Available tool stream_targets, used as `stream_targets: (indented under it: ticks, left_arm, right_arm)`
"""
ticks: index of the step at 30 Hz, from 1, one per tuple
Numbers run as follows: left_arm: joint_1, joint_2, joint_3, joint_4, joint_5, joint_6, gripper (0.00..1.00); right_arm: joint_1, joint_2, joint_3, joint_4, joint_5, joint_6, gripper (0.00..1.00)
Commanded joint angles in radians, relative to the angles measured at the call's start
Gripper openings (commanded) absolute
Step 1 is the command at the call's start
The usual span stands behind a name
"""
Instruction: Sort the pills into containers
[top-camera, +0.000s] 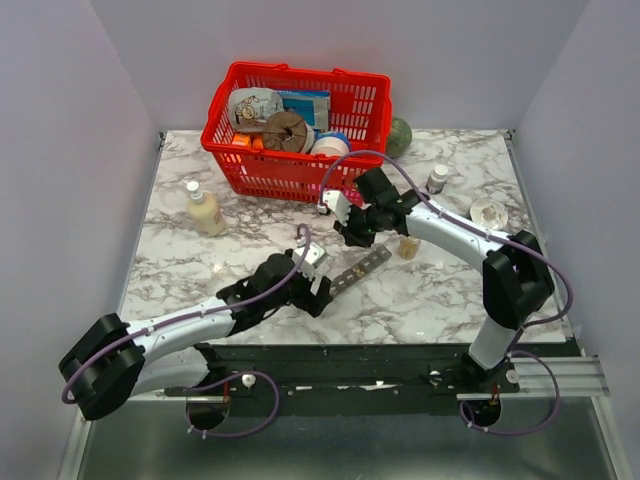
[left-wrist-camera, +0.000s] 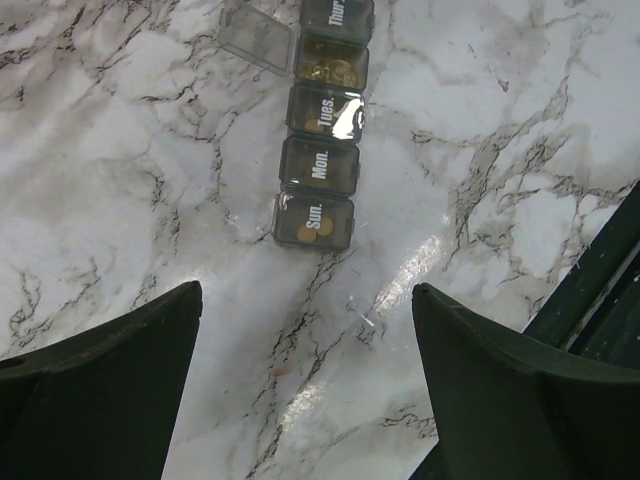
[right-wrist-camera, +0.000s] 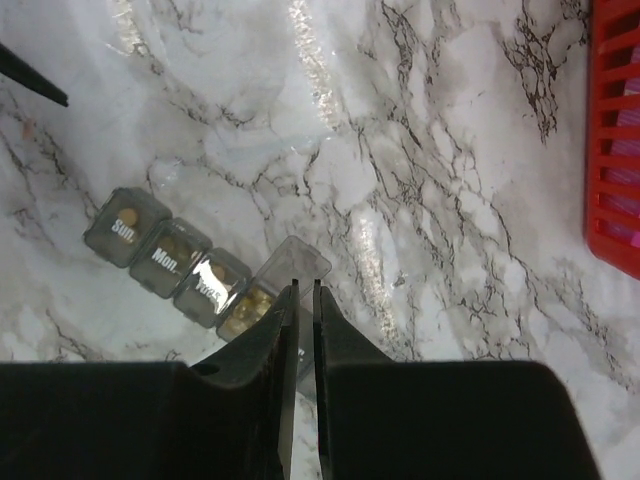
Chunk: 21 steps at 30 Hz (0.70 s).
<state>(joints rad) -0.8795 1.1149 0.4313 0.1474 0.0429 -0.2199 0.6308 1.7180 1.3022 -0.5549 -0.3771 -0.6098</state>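
On marble (left-wrist-camera: 520, 150): containers (left-wrist-camera: 318, 165), one lid open, yellow pills (left-wrist-camera: 332, 70) inside; left pincer (left-wrist-camera: 305, 295) apart, right pincer (right-wrist-camera: 304, 287) together.

One red basket (top-camera: 290, 178), far centre. One grey compartment strip (top-camera: 360, 270), near centre; five compartments show in the left wrist view. Two bottles: cream bottle (top-camera: 204, 212), left; white-capped bottle (top-camera: 437, 178), far right. One amber jar (top-camera: 408, 246).
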Motion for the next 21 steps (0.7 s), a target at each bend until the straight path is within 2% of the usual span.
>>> stream_targets:
  ticks: [1,3,5,6,7,8,9,10,12,13,15,16,21]
  left_arm:
    - [0.069,-0.085,0.003,0.043,0.011,-0.143,0.93]
    - [0.132,-0.116,-0.009,0.021,0.029,-0.230,0.93]
    - [0.264,-0.161,-0.058,0.043,0.122,-0.298,0.93]
    - [0.307,-0.170,-0.080,0.097,0.164,-0.332,0.93]
    - [0.342,-0.167,-0.107,0.124,0.207,-0.382,0.92]
    - [0.399,-0.156,-0.109,0.142,0.248,-0.410,0.90]
    - [0.416,-0.138,-0.105,0.171,0.276,-0.426,0.84]
    - [0.428,-0.083,-0.079,0.181,0.297,-0.438,0.80]
    - [0.439,-0.017,-0.034,0.188,0.343,-0.444,0.66]
    - [0.441,0.050,0.009,0.198,0.359,-0.446,0.63]
    - [0.439,0.112,0.043,0.240,0.387,-0.464,0.53]
    - [0.441,0.170,0.069,0.257,0.394,-0.466,0.51]
    - [0.441,0.361,0.158,0.328,0.426,-0.479,0.40]
  right_arm:
    - [0.027,0.060,0.065,0.027,0.101,0.001,0.18]
    - [0.030,0.068,0.088,-0.028,0.080,-0.014,0.20]
    - [0.030,0.048,0.080,-0.071,0.034,-0.088,0.25]
    - [0.029,0.031,0.042,-0.095,0.015,-0.123,0.42]
    - [0.029,0.008,0.016,-0.105,-0.002,-0.201,0.51]
    - [0.029,-0.036,-0.013,-0.114,-0.029,-0.247,0.56]
    - [0.029,-0.061,-0.064,-0.117,-0.032,-0.289,0.64]
    - [0.029,-0.081,-0.090,-0.117,-0.031,-0.365,0.66]
    - [0.024,-0.139,-0.138,-0.111,-0.034,-0.468,0.70]
    - [0.020,-0.155,-0.190,-0.109,-0.039,-0.592,0.70]
    - [-0.009,-0.193,-0.236,-0.087,-0.060,-0.700,0.71]
    - [-0.022,-0.195,-0.259,-0.077,-0.066,-0.776,0.71]
    - [-0.055,-0.141,-0.274,-0.042,0.015,-0.890,0.71]
